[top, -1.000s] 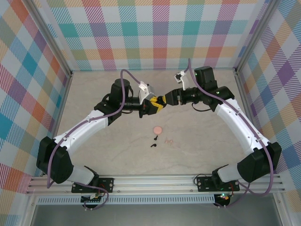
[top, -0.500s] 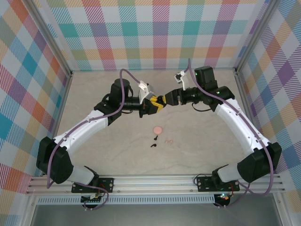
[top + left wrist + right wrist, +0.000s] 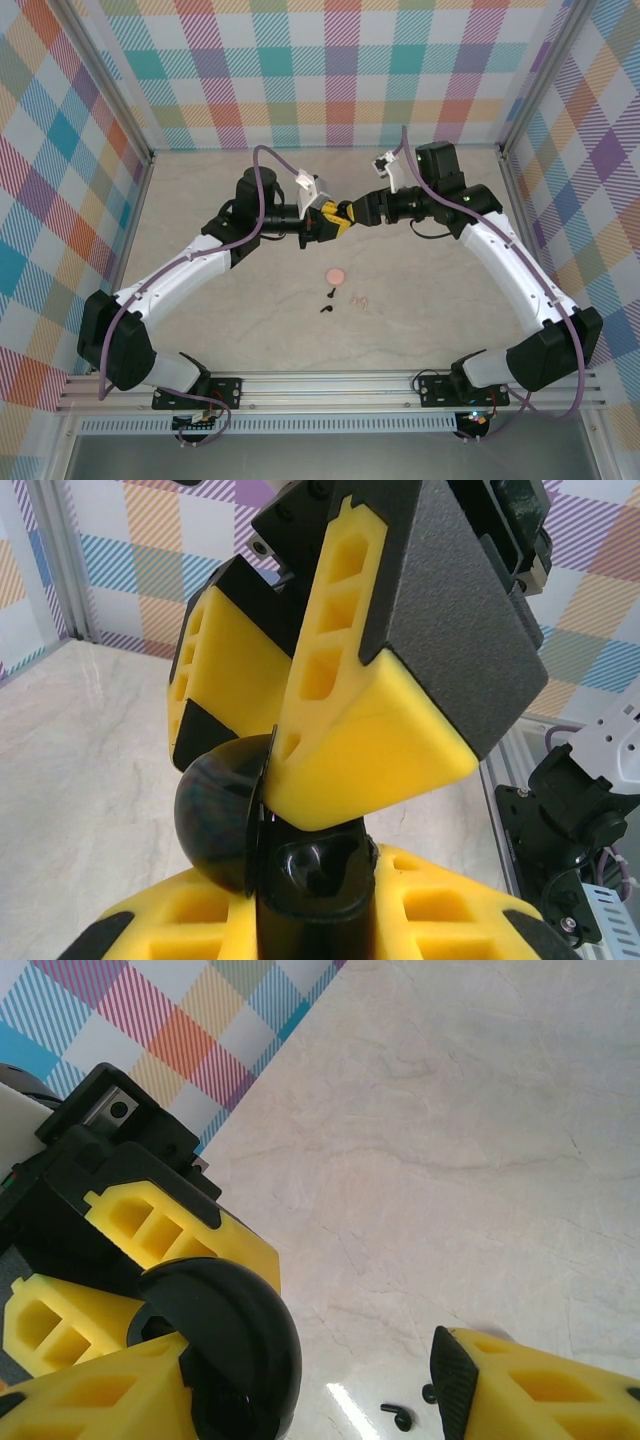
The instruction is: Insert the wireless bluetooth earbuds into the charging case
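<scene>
My left gripper (image 3: 330, 222) is held above the table's middle, shut on a round black charging case (image 3: 300, 885) whose domed lid (image 3: 215, 820) stands hinged open. My right gripper (image 3: 350, 212) meets it tip to tip and is open. One of its yellow fingers (image 3: 360, 760) presses between the lid and the base. In the right wrist view the lid (image 3: 235, 1335) rests against that finger (image 3: 110, 1395), with the other finger (image 3: 540, 1385) far apart. Two black earbuds (image 3: 327, 301) and two pale pink earbuds (image 3: 360, 298) lie on the table, nearer than the grippers. The black earbuds (image 3: 402, 1418) show below.
A small round pink case (image 3: 336, 274) lies shut on the marble table (image 3: 220, 320), just behind the loose buds. Metal frame posts (image 3: 520, 190) and checked walls close in the sides and back.
The right arm's wrist has edged very slightly to the right. Both grippers stay together at the black case, and the buds and pink case have not moved.
</scene>
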